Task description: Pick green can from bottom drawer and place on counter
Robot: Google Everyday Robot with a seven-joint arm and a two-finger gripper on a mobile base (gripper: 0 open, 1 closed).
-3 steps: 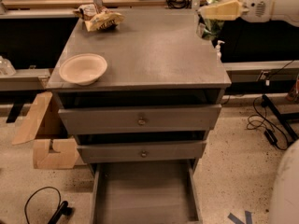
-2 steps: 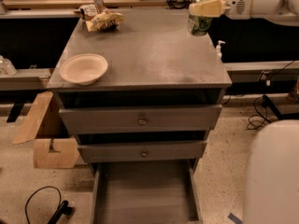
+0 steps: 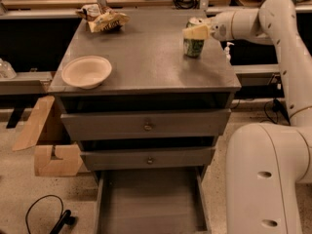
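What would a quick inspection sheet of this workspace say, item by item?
Surface: counter, grey, flat, matte.
Job's things: green can upright at the counter's back right; bottom drawer open, nothing seen in it.
Clutter: pale bowl front left; snack bag back left.
Grippers: gripper at the can's top, jaws closed on it.
Cables: black cable on the floor, lower left.
Surroundings: cardboard box left of the cabinet; white pump bottle beyond the counter's right edge.
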